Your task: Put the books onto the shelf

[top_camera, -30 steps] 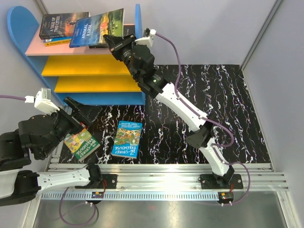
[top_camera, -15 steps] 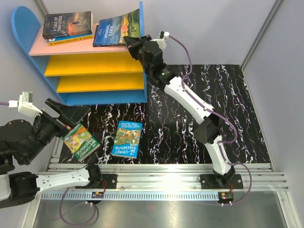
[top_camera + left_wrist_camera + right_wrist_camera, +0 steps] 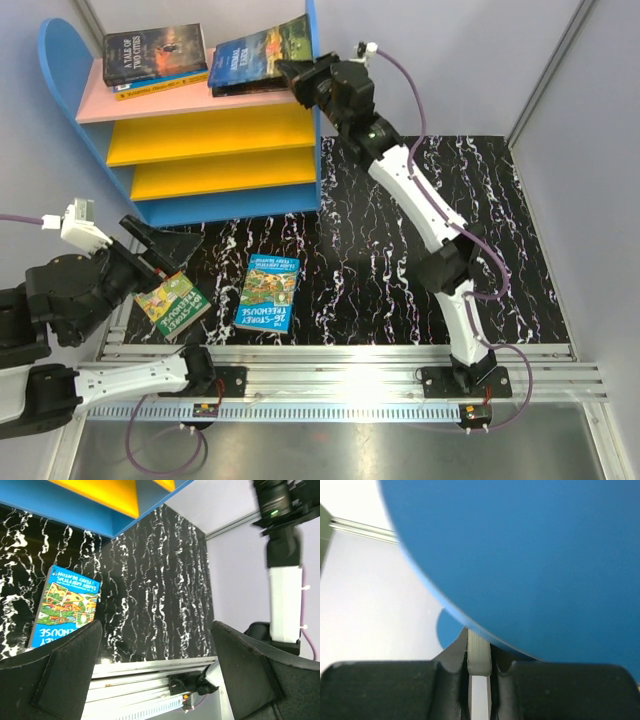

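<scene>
Shelf (image 3: 210,138) has slid rightward vs earlier frame. L pincer (image 3: 156,626) gapes wide, green book (image 3: 178,306) far below it, treehouse book (image 3: 268,292) to its right. R pincer (image 3: 291,76) is clamped on blue book (image 3: 255,55) atop pink top board (image 3: 130,101); only R wrist cam shows page edge (image 3: 479,655) nipped betw. fingers (image 3: 380,690).

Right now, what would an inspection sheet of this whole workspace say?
Surface: black marbled tabletop, flat.
Job's things: shelf upright; dark book and blue book on its pink top; green book and treehouse book flat on tabletop.
Clutter: nothing seen.
Grippers: left gripper open high above tabletop; right gripper shut on blue book's edge.
Cables: purple cable along each arm.
Surroundings: pale walls; metal rail at near edge.
</scene>
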`<state>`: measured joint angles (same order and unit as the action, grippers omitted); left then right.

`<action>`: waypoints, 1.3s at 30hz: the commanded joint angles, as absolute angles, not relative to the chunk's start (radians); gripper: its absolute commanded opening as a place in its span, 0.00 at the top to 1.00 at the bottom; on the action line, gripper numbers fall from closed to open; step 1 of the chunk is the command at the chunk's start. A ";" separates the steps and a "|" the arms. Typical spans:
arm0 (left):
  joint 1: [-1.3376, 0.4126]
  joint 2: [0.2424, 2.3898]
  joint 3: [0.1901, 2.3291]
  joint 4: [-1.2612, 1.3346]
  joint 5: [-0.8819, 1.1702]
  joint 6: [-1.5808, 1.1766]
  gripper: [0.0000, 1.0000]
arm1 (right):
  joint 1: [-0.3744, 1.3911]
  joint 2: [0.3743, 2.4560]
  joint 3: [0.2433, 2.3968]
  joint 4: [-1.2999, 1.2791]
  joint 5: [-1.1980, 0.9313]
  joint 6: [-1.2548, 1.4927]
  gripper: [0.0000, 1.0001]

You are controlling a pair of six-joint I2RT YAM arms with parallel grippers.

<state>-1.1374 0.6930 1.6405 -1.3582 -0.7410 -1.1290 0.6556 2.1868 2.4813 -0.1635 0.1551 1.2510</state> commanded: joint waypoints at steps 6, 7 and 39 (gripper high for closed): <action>-1.137 0.696 1.660 -1.333 -0.765 -1.120 0.05 | 0.548 2.218 2.645 -0.066 0.298 1.348 0.24; -1.137 0.693 1.660 -1.344 -0.768 -1.124 0.05 | 0.546 2.220 2.645 -0.067 0.287 1.353 0.02; -1.137 0.755 1.588 -1.169 -0.776 -1.040 0.02 | 0.584 1.957 2.136 -0.083 -0.321 1.420 0.97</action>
